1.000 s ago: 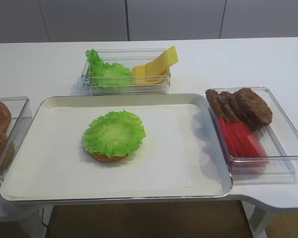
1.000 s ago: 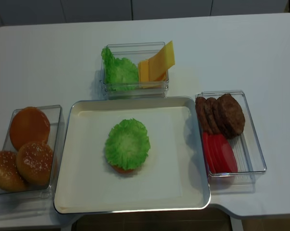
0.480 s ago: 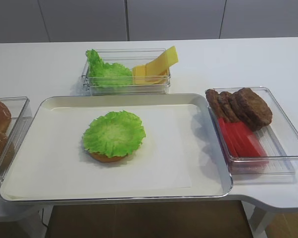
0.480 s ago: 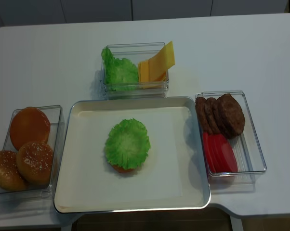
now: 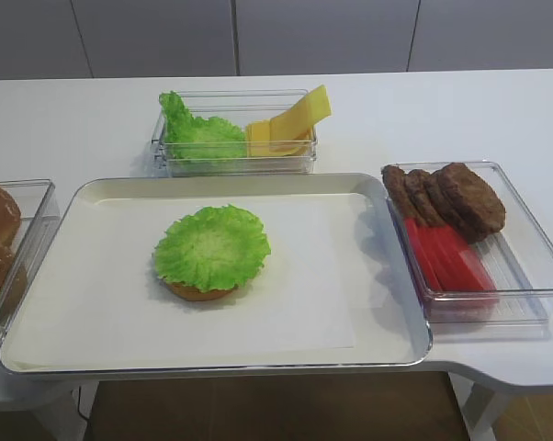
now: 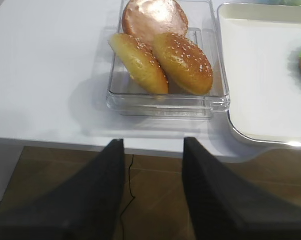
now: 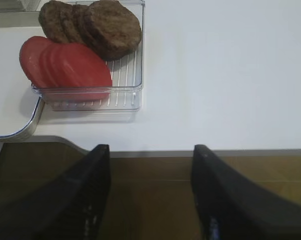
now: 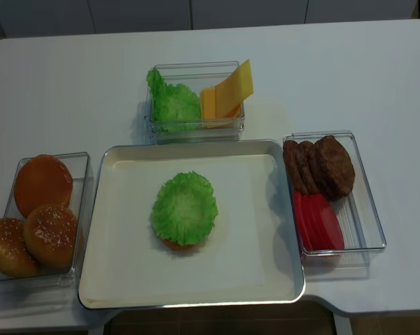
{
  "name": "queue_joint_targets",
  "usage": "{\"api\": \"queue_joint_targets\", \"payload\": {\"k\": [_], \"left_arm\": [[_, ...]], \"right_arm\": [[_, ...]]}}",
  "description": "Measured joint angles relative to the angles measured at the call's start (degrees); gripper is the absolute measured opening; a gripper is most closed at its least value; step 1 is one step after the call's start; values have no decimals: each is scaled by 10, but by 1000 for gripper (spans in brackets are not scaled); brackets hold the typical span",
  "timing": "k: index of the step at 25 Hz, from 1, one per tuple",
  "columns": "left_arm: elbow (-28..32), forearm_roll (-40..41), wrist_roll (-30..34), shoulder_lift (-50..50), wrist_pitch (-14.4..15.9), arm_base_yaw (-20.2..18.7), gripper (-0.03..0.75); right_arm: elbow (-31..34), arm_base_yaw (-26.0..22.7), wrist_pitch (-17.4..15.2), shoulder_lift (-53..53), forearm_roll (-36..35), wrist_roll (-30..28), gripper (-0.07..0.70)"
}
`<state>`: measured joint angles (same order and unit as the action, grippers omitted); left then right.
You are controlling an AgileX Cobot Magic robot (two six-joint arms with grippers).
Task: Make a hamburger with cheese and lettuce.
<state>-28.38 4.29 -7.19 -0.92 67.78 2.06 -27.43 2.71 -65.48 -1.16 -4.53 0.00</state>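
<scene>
Just past near table edge, L gripper [image 6: 153, 192] & R gripper [image 7: 150, 197] hang, seemingly parted, holding nothing.

The tray [image 5: 400, 344] looks like shiny metal at its rim, with a flat sheet of pale paper [image 5: 295, 294] lying matt inside it. The lettuce [image 5: 211, 246] is frilly and crinkly, a bit shiny like plastic, and the hamburger [image 5: 199, 292] edge under it is smooth and golden. The cheese [image 5: 290, 122] is smooth and glossy. All three bins are clear see-through plastic, and the right bin [image 7: 126, 75] has ribs on its floor. The meat patties [image 7: 113, 29] look rough and grainy. The red slices [image 7: 75, 67] are smooth and matt. The buns [image 6: 183, 62] shine and have little seeds. The table [image 8: 377, 77] is smooth and white.
</scene>
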Motion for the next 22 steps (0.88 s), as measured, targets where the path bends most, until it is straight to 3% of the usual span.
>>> {"api": "queue_joint_targets", "payload": {"k": [22], "left_arm": [[0, 0, 0, 0, 0, 0, 288]], "right_arm": [[0, 0, -1, 0, -12, -28, 397]]}}
